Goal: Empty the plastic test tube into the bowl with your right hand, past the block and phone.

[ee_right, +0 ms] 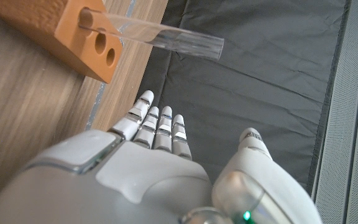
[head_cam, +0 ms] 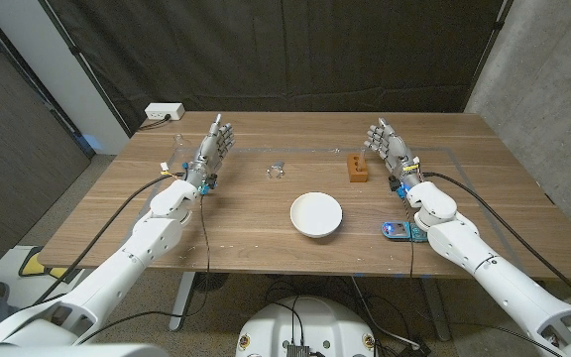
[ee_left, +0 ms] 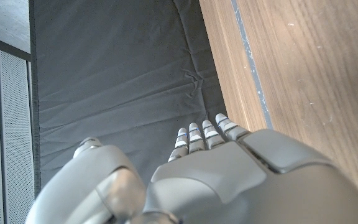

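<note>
the wooden desk [head_cam: 167, 233] has open surface across the middle of the frame, between the two arms. the right hand [head_cam: 389, 145] stands right of centre, fingers apart and holding nothing, just right of the wooden block [head_cam: 358, 169]. the clear plastic test tube [ee_right: 160, 34] stands in one hole of that block, two more holes beside it; what it contains cannot be told. the white bowl [head_cam: 316, 214] sits lower centre, nothing visible inside. the phone [head_cam: 401, 231] lies lower right, beside the right forearm. a small clear object [head_cam: 277, 170] rests near centre. the left hand [head_cam: 212, 149] stands upper left, fingers extended, holding nothing.
</note>
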You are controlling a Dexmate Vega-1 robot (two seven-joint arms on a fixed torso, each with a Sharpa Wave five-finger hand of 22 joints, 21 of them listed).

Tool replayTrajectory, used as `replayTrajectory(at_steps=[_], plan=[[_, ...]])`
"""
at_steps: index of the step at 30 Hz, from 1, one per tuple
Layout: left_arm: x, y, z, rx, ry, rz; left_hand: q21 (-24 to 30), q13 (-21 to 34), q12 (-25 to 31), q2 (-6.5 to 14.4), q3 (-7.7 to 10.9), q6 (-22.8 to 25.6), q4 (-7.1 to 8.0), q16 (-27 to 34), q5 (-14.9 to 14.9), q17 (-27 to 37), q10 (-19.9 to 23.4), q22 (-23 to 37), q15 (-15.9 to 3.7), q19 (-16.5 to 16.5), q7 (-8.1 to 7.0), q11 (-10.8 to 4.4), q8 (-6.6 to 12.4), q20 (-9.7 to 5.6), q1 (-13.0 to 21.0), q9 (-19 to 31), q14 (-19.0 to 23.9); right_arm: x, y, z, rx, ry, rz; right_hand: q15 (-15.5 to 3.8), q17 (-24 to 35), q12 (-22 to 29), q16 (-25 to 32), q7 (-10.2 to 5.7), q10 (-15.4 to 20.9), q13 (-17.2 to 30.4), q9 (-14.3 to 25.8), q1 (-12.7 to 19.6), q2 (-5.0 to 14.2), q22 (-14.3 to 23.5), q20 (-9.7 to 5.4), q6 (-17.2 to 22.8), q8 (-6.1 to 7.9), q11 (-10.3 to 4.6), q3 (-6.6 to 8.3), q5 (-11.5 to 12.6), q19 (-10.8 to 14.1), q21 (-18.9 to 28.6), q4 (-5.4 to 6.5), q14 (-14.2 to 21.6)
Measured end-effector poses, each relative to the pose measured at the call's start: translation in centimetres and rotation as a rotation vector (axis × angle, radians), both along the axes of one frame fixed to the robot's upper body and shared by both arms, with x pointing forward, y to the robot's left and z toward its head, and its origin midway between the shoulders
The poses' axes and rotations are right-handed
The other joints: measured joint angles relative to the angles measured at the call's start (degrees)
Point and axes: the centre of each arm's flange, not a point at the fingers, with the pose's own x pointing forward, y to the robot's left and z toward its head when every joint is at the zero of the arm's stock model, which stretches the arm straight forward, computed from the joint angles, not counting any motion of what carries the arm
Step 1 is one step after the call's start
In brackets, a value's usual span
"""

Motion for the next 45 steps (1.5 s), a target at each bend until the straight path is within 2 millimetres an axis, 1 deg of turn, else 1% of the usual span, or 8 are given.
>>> replayTrajectory(at_steps=[6, 12, 24, 26, 34, 38, 41, 45], plan=[[-0.8, -0.1, 0.3, 0.018, -0.017, -0.005, 0.1, 0.0, 0.0, 0.1, 0.0, 0.0, 0.0, 0.4, 0.0, 0.0, 0.2, 0.0, 0.22, 0.2, 0.0, 0.22, 0.0, -0.21, 0.1, 0.0, 0.2, -0.9, -0.3, 0.4, -0.018, -0.041, -0.026, -0.03, 0.0, 0.0, 0.0, -0.12, 0.4, 0.0, 0.0, 0.2, 0.21, 0.0, 0.0, 0.5, 0.0, -0.24, -0.26, 0.0, 0.0, 0.0, -0.24, 0.4], [-0.9, -0.7, 0.5, 0.033, -0.021, -0.013, 0.4, 0.0, 0.0, 0.4, 0.0, 0.6, 0.0, 0.4, 0.0, 0.0, 0.7, 0.0, 0.22, 0.2, 0.0, -0.06, 0.0, -0.21, 0.4, 0.0, 0.2, -1.8, -0.8, 0.3, -0.026, -0.063, -0.037, -1.21, 0.0, 0.4, 0.2, -0.41, 1.4, 0.0, 0.0, 1.2, 1.22, 0.0, 0.09, 1.0, 0.0, -1.26, 0.21, 0.4, 2.0, 0.3, -0.71, 1.6], [-0.9, -2.4, 0.5, 0.023, -0.016, -0.029, 0.4, 0.0, 0.0, 0.8, 0.0, 1.0, 0.0, 0.4, 0.0, 0.0, 1.2, 0.0, 0.5, 0.8, 0.26, 0.03, 0.0, -0.29, 0.8, 0.0, 1.0, -4.0, -2.1, -0.8, -0.052, -0.081, -0.08, -1.52, 0.0, 0.4, 0.2, -0.72, 2.0, 0.0, 0.0, 2.6, 1.27, 0.0, 0.02, 1.3, 0.0, -1.28, 0.93, 0.4, 2.7, 0.5, -1.42, 2.6], [-0.9, -2.6, 0.5, 0.022, -0.014, -0.03, 0.4, 0.0, 0.0, 0.8, 0.0, 1.2, 0.0, 0.4, 0.0, 0.0, 1.2, 0.0, 0.31, 0.8, 0.0, 0.03, 0.0, -0.29, 0.8, 0.0, 1.4, -4.4, -2.3, -1.1, -0.061, -0.083, -0.088, -1.63, 0.0, 0.4, 0.2, -0.92, 2.5, 0.0, 0.0, 2.9, 1.03, 0.0, 0.02, 1.5, 0.0, -1.56, 0.79, 0.4, 2.7, 0.5, -1.91, 2.7], [-0.9, -2.9, 0.5, 0.021, -0.005, -0.028, 0.4, 0.0, 0.0, 1.4, 0.0, 1.4, 0.0, 0.4, 0.0, 0.0, 1.8, 0.0, 0.31, 0.7, 0.2, 0.24, 0.0, -0.28, 0.2, 0.0, 1.4, -5.4, -2.5, -1.8, -0.079, -0.094, -0.103, -2.05, 0.0, 0.7, 0.2, -1.54, 3.5, 0.0, 0.0, 3.9, -0.01, 0.0, 0.11, 2.1, 0.4, -1.95, 0.28, 0.4, 3.6, 0.5, -2.72, 3.7], [-1.0, -3.2, 0.7, 0.027, -0.005, -0.031, 0.4, 0.0, 0.0, 1.4, 0.0, 1.4, 0.0, 0.4, 0.0, 0.0, 1.8, 0.0, 0.31, 0.7, 0.2, 0.24, 0.0, -0.28, 0.2, 0.0, 1.4, -5.9, -2.4, -2.0, -0.091, -0.113, -0.119, -2.46, 0.0, 0.9, 0.3, -1.85, 4.0, 0.0, 0.0, 4.9, -0.98, 0.0, 0.0, 2.7, 0.54, -2.16, 0.44, 0.4, 4.1, 0.5, -3.2, 4.5], [-1.0, -3.3, 0.7, 0.033, 0.0, -0.031, 0.4, 0.0, 0.0, 1.4, 0.0, 1.4, 0.0, 0.4, 0.0, 0.0, 1.8, 0.0, 0.32, 0.7, 0.2, 0.24, 0.0, -0.28, 0.2, 0.0, 1.4, -6.3, -2.4, -2.2, -0.1, -0.125, -0.137, -2.78, 0.0, 0.9, 0.4, -2.16, 4.8, 0.0, 0.0, 5.6, -1.67, 0.0, 0.02, 3.4, 0.74, -2.63, 0.54, 0.7, 4.7, 0.5, -3.88, 5.0], [-1.0, -3.4, 0.7, 0.038, 0.006, -0.032, 0.4, 0.0, 0.0, 1.2, 0.0, 1.9, 0.0, 0.4, 0.0, 0.0, 1.8, 0.0, 0.31, 0.7, 0.2, 0.24, 0.21, -0.28, 0.8, 0.0, 1.4, -6.7, -2.3, -2.6, -0.107, -0.129, -0.154, -3.08, 0.0, 1.3, 0.4, -2.75, 6.2, 0.0, 0.0, 8.2, -2.67, 0.0, 0.02, 4.0, 0.84, -3.44, 0.68, 1.5, 4.7, 0.2, -4.98, 5.3]])
